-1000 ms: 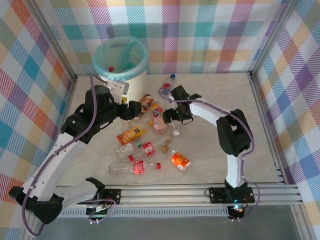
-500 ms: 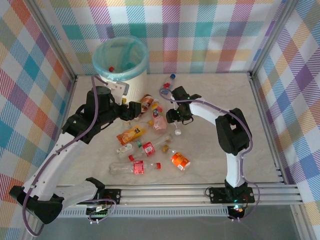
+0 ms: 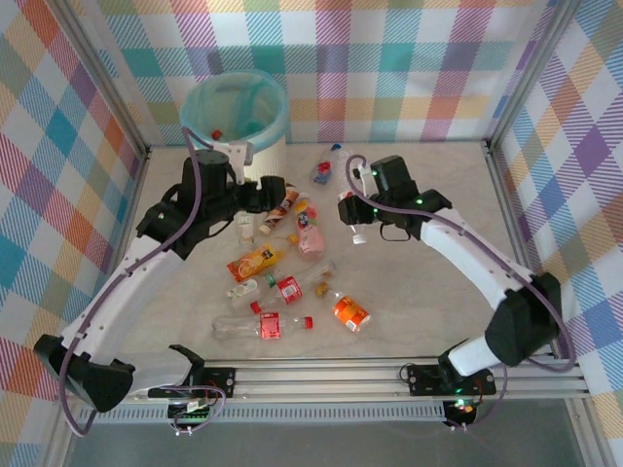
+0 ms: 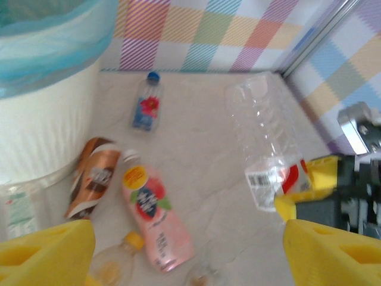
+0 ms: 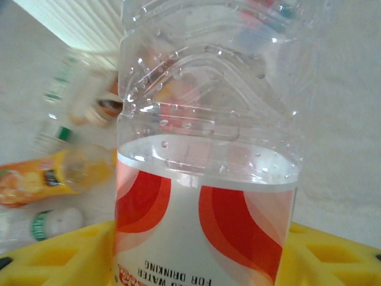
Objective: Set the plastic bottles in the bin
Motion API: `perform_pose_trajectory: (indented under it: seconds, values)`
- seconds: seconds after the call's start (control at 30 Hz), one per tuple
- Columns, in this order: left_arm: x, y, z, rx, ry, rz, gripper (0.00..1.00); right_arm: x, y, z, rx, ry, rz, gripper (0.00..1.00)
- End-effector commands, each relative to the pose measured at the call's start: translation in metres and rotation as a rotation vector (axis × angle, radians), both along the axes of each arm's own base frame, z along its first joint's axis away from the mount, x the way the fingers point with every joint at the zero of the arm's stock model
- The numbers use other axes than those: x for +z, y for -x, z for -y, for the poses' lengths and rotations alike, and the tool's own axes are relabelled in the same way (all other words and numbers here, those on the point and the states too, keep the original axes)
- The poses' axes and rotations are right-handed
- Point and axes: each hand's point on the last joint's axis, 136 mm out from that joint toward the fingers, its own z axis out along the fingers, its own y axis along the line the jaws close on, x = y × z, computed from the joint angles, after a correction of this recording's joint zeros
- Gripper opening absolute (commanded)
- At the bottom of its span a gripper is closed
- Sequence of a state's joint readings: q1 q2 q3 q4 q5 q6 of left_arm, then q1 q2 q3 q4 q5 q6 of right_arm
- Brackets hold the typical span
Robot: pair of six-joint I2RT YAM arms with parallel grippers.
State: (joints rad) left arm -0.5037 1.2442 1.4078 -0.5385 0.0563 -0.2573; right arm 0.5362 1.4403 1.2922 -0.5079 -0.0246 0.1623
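Closest to the near edge of the table (image 3: 409, 292), a clear bottle (image 3: 232, 329) lies flat, with a red label and a red cap toward its right end. An orange bottle (image 3: 348, 311) lies a little right of it. Further in, a small red bottle (image 3: 289, 289) and an orange juice bottle (image 3: 255, 261) lie on their sides near the middle.

Beyond them is the left gripper (image 4: 190, 256). Its yellow fingers (image 4: 47, 250) are spread wide with nothing between them. A pink bottle (image 4: 152, 226) with a whitish cap lies flat on the table beneath it, and a brown bottle (image 4: 89, 179) lies to the left of that, near the foot of the bin.

To the right, past the middle, the right gripper (image 5: 202, 262) clamps a clear red-labelled bottle (image 5: 202, 149) by its label end. In the left wrist view this bottle (image 4: 265, 137) looks lifted off the table and tilted, its free end toward the far edge.

Further back, a blue-capped bottle (image 4: 146, 104) lies alone near the far edge, well apart from the rest.

The bin (image 3: 258, 151) stands in the far left corner, lined with a teal bag (image 3: 263, 92). A red cap (image 3: 216, 134) shows inside it.
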Motion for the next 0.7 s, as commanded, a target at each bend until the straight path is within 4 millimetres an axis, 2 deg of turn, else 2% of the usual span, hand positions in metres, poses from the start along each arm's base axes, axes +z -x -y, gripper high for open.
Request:
perform_pose_trajectory:
  seconds: [0.0, 0.13, 0.2, 0.23, 0.47, 0.67]
  values:
    - [0.036, -0.011, 0.034, -0.090, 0.161, 0.046, 0.83, 0.027, 0.018, -0.009, 0.096, -0.094, 0.076, 0.62]
    - [0.034, -0.020, 0.068, -0.210, 0.262, 0.005, 0.85, 0.055, 0.038, -0.018, 0.169, -0.226, 0.151, 0.62]
    - [0.035, -0.020, 0.081, -0.266, 0.305, -0.021, 0.86, 0.061, 0.044, -0.020, 0.186, -0.258, 0.159, 0.62]
    - [0.043, -0.021, 0.087, -0.293, 0.334, 0.001, 0.86, 0.063, 0.047, -0.023, 0.201, -0.275, 0.158, 0.62]
    - [0.041, -0.026, 0.099, -0.341, 0.345, -0.023, 0.87, 0.069, 0.067, -0.042, 0.327, -0.370, 0.159, 0.64]
    - [0.023, -0.028, 0.103, -0.339, 0.324, -0.106, 0.84, 0.073, 0.077, -0.052, 0.396, -0.417, 0.162, 0.64]
